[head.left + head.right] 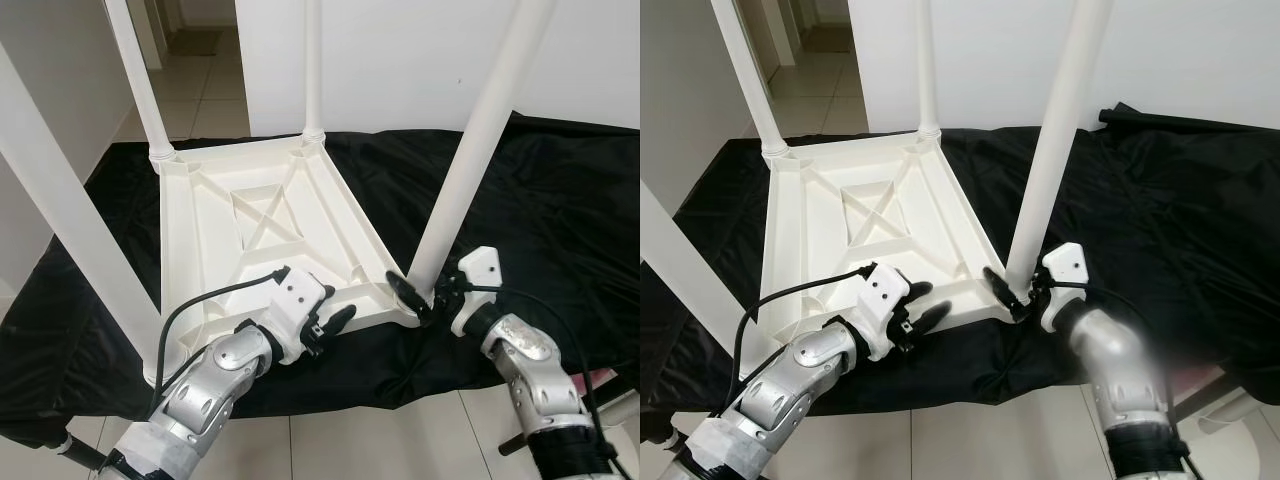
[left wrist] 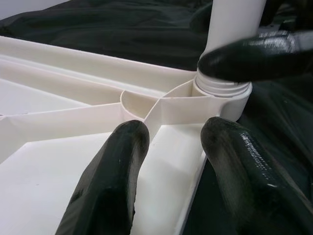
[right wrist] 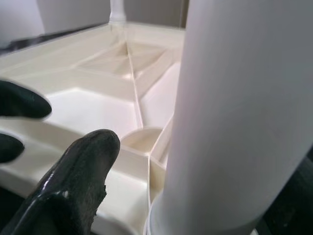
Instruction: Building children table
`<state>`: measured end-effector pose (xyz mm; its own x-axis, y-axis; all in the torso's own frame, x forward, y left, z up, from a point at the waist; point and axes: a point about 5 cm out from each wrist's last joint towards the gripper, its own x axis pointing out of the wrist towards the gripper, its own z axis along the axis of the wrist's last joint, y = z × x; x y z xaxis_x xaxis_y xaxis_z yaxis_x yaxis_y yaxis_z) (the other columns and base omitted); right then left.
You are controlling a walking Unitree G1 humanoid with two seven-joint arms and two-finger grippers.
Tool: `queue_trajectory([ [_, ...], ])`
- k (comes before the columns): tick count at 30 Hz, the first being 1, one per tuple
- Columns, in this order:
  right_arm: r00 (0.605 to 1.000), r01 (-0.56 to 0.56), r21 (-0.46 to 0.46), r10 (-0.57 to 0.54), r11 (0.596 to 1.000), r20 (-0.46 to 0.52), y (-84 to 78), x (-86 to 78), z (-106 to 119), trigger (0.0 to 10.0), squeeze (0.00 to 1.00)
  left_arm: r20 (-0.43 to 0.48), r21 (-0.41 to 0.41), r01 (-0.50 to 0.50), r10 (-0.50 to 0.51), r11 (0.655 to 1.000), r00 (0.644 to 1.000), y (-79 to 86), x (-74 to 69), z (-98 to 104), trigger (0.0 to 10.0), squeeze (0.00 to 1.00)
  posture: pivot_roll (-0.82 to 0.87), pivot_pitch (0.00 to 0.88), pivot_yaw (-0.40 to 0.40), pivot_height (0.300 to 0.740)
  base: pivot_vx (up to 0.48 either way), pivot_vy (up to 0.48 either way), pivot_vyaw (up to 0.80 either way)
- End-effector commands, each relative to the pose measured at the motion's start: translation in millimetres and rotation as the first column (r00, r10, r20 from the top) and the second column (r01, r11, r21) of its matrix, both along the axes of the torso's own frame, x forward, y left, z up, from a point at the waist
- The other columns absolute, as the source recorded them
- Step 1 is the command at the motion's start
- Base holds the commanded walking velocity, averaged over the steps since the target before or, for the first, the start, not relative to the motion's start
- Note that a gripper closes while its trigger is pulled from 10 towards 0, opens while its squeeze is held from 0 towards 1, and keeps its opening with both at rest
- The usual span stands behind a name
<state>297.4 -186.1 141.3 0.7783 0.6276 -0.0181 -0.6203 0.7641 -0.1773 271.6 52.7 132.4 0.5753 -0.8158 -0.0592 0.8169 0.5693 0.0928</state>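
Right gripper point(image 1: 428, 296) is open around the base of the near-right leg point(image 1: 470, 150), just above the corner socket point(image 2: 222, 95); one finger point(image 1: 408, 296) is on the inboard side, the other is hidden behind the leg. The right wrist view has a gap between the leg and the finger, so I read it as not gripping. Left gripper point(image 1: 330, 322) is spread open, fingers point(image 2: 117, 166) straddling the near rim of the upside-down table top point(image 1: 270, 220), not squeezing anything that I can see. Risks from here: if the right gripper twists or pushes the leg off-axis, the threads at the socket could cross or the leg could sit crooked, and that collar looks only partly seated in the left wrist view. Since the left gripper is not actually pinching the rim, the top could spin or slide on the black cloth point(image 1: 560, 200) under torque, and the slick fabric makes that likelier. The top sits close to the front edge of the cloth-covered surface, so a hard shove toward the robot could tip it off. Layout: the table top lies flat, ribs up, straight ahead between the two arms, four legs pointing up, with the worked corner by the right gripper and the left gripper just beside it along the near edge.
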Motion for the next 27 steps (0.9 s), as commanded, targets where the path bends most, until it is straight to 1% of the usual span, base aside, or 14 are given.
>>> queue_trajectory([
  [1, 0.997, -0.071, -0.061, 0.069, 0.996, -0.027, -2.3, 4.0, 1.5, 10.0, 0.00, -0.006, 0.025, 0.027, -0.027, 0.999, 1.000, 1.7, 0.4, -3.1, 10.0, 0.00, 0.00, 0.000, 0.019, 0.740, 0.000, 0.000, 0.00],
  [3, 0.995, -0.096, -0.092, 0.094, 0.991, -0.030, -4.0, 4.5, 2.3, 10.0, 0.00, -0.006, 0.028, 0.029, -0.029, 0.999, 1.000, 1.7, 0.4, -3.4, 10.0, 0.00, 0.00, 0.000, 0.019, 0.740, 0.000, 0.000, 0.00],
  [5, 0.983, -0.172, -0.092, 0.165, 0.981, -0.081, -7.7, 2.2, 1.6, 10.0, 0.00, -0.001, 0.027, 0.032, -0.032, 0.999, 0.999, 2.8, 2.1, -0.8, 10.0, 0.00, 0.00, 0.000, 0.028, 0.740, 0.000, 0.000, 0.00],
  [7, 0.977, -0.196, -0.090, 0.186, 0.977, -0.102, -8.8, 1.1, 0.4, 10.0, 0.00, 0.000, 0.029, 0.032, -0.032, 0.999, 0.999, 3.3, 2.8, -0.6, 10.0, 0.00, 0.00, 0.000, 0.028, 0.740, 0.000, 0.000, 0.00],
  [8, 0.973, -0.215, -0.111, 0.202, 0.970, -0.113, -11.0, -0.3, -1.6, 10.0, 0.00, 0.003, 0.033, 0.030, -0.030, 0.999, 1.000, 4.0, 3.6, -0.7, 10.0, 0.00, 0.00, 0.000, 0.029, 0.740, 0.000, 0.000, 0.00],
  [12, 0.963, -0.253, -0.158, 0.233, 0.955, -0.134, -18.5, -2.7, -4.8, 10.0, 0.00, 0.009, 0.034, 0.025, -0.025, 0.999, 1.000, 5.0, 5.7, 0.2, 10.0, 0.00, 0.00, 0.000, 0.030, 0.740, 0.000, 0.000, 0.00],
  [16, 0.954, -0.273, -0.173, 0.244, 0.946, -0.173, -26.9, -1.9, -5.8, 10.0, 0.00, 0.014, 0.028, 0.025, -0.025, 0.999, 1.000, 2.7, 8.0, 2.2, 10.0, 0.00, 0.00, 0.000, 0.035, 0.740, 0.000, 0.000, 0.00],
  [19, 0.953, -0.278, -0.181, 0.246, 0.943, -0.180, -29.7, -0.8, -6.2, 10.0, 0.00, 0.016, 0.028, 0.026, -0.026, 0.999, 1.000, 1.6, 8.4, 2.4, 10.0, 0.00, 0.00, 0.000, 0.035, 0.740, 0.000, 0.000, 0.00],
  [20, 0.954, -0.274, -0.184, 0.242, 0.944, -0.177, -30.9, 0.2, -5.9, 6.4, 0.00, 0.017, 0.026, 0.028, -0.028, 0.999, 0.999, 1.1, 8.6, 2.9, 10.0, 0.00, 0.00, 0.000, 0.037, 0.740, 0.000, 0.000, 0.00],
  [21, 0.954, -0.274, -0.184, 0.242, 0.944, -0.177, -30.9, 0.2, -5.9, 6.4, 0.00, 0.017, 0.026, 0.028, -0.028, 0.999, 0.999, 1.1, 8.6, 2.9, 10.0, 0.00, 0.00, 0.000, 0.037, 0.740, 0.000, 0.000, 0.00],
  [22, 0.954, -0.274, -0.187, 0.242, 0.943, -0.176, -32.2, 1.1, -5.7, 4.2, 0.00, 0.018, 0.025, 0.029, -0.030, 0.999, 0.999, 0.6, 8.8, 3.3, 10.0, 0.00, 0.00, 0.000, 0.037, 0.740, 0.000, 0.000, 0.00],
  [24, 0.954, -0.274, -0.187, 0.242, 0.943, -0.176, -32.2, 1.1, -5.7, 4.2, 0.00, 0.018, 0.025, 0.029, -0.030, 0.999, 0.999, 0.6, 8.8, 3.3, 10.0, 0.00, 0.00, 0.000, 0.037, 0.740, 0.000, 0.000, 0.00],
  [25, 0.960, -0.263, -0.194, 0.236, 0.945, -0.153, -33.4, 3.7, -5.2, 0.0, 0.00, 0.022, 0.027, 0.031, -0.031, 0.999, 0.999, 0.7, 10.4, 4.1, 10.0, 0.00, 0.00, 0.000, 0.040, 0.740, 0.000, 0.000, 0.00],
  [27, 0.960, -0.263, -0.194, 0.236, 0.945, -0.153, -33.4, 3.7, -5.2, 0.0, 0.00, 0.022, 0.027, 0.031, -0.031, 0.999, 0.999, 0.7, 10.4, 4.1, 10.0, 0.00, 0.00, 0.000, 0.040, 0.740, 0.000, 0.000, 0.00],
])
